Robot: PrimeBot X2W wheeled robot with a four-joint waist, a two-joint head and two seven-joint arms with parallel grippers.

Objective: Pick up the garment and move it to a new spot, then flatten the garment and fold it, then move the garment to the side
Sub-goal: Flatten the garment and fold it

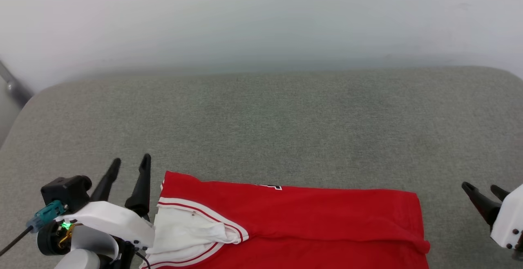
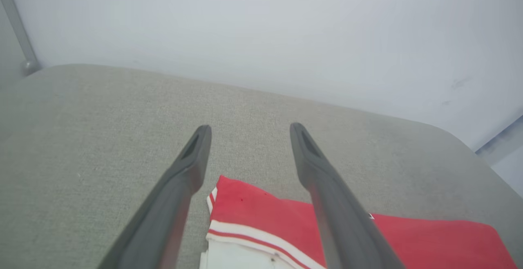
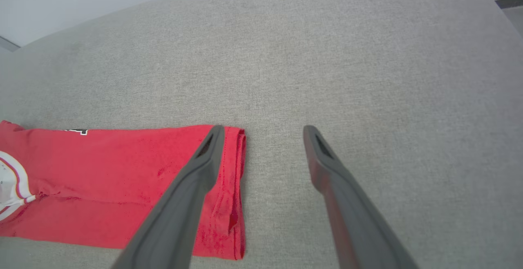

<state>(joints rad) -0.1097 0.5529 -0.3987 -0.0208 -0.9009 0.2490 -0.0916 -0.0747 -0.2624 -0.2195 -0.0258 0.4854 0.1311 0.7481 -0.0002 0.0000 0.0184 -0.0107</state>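
1. Near the front edge of the grey cushion [image 1: 286,117], the garment [image 1: 310,216] lies as a long folded band, sleeve end by my left gripper [image 1: 131,159], hem end toward my right gripper [image 1: 480,186].
2. Both my jaws stand spread, holding nothing; the left is just beside the white sleeve [image 1: 184,228], the right apart from the hem.
3. Flattening and a first fold look done to me; I judge a further fold and the move aside are left.
4. Red cloth is thin and limp, softly creased, doubled at the hem; the sleeve puckers inside striped trim. The cushion is coarse woven fabric with rounded corners.
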